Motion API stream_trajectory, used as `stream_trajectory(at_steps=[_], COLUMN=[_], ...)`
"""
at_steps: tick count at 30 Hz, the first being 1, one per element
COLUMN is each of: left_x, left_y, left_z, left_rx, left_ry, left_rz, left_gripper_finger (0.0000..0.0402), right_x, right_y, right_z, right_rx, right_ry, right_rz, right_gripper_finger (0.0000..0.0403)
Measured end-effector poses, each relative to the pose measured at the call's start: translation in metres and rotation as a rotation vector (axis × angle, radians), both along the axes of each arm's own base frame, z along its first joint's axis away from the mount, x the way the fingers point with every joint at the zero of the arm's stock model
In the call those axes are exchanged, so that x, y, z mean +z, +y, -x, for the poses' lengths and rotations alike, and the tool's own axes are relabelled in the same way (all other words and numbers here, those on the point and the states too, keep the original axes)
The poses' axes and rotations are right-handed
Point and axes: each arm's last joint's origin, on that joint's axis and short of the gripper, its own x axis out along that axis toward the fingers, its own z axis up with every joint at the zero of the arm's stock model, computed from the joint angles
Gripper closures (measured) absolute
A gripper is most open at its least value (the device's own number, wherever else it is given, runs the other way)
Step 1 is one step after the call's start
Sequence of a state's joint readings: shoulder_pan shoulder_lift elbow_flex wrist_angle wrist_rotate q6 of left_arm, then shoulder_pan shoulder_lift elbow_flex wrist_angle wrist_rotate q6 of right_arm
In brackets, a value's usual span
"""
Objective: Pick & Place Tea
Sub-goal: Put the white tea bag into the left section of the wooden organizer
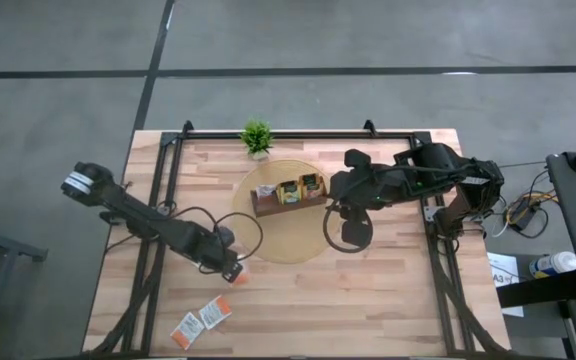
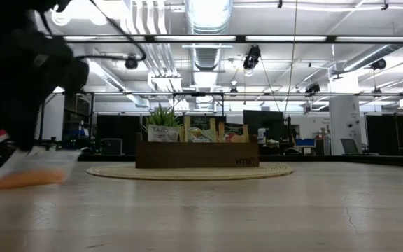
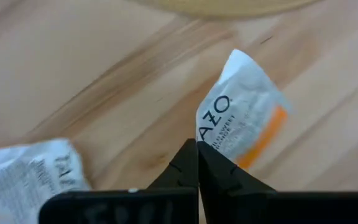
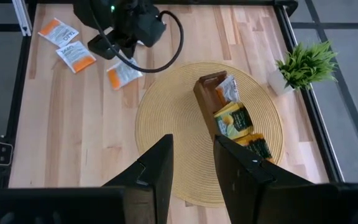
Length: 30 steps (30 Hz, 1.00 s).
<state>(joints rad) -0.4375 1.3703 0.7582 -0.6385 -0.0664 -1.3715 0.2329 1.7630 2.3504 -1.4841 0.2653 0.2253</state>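
Observation:
My left gripper (image 1: 234,268) is low over the table's near-left part, shut on a white-and-orange tea sachet (image 3: 244,118), which also shows as the sachet (image 4: 123,73) and, blurred, as the sachet (image 2: 33,171). Two more white-and-orange sachets (image 1: 216,313) (image 1: 188,330) lie flat near the near edge. The brown tray (image 1: 288,193) stands on a round woven mat (image 1: 278,245) and holds upright sachets (image 4: 232,119). My right gripper (image 4: 191,168) is open and hovers over the mat, right of the tray. My left gripper pinches the white-and-orange sachet at its edge by the printed end (image 3: 205,144), between the two shut fingertips (image 3: 185,165). The fingers come from above, slanting down. The sachet sticks out beyond the fingertips, slightly creased; whether its far end rests on the table I cannot tell.
A small green potted plant (image 1: 257,137) stands at the far edge behind the mat. A black frame (image 1: 168,160) runs along the table's left, far and right sides. Bare wood lies right of the mat and along the near-right part of the table (image 1: 368,310).

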Motion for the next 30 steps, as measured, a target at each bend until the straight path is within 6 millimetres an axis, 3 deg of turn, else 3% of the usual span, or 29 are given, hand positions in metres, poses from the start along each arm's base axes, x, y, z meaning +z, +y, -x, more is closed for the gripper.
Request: stream_trajectory(at_steps=[13,30], left_x=[0.042,0.082], left_y=[0.019,0.105], left_z=[-0.028,-0.055], left_rx=[-0.054,-0.131], left_ry=[-0.172,-0.229], left_rz=[-0.121,-0.362], left_gripper_finger=[0.0401,0.0401], right_x=[0.004,0.003], right_y=[-0.001,-0.002], right_z=[0.005,0.011], right_rx=[-0.002,-0.044], right_ry=[-0.011,0.013], right_rz=[-0.006,-0.035], right_gripper_finger=[0.0289,0.0299])
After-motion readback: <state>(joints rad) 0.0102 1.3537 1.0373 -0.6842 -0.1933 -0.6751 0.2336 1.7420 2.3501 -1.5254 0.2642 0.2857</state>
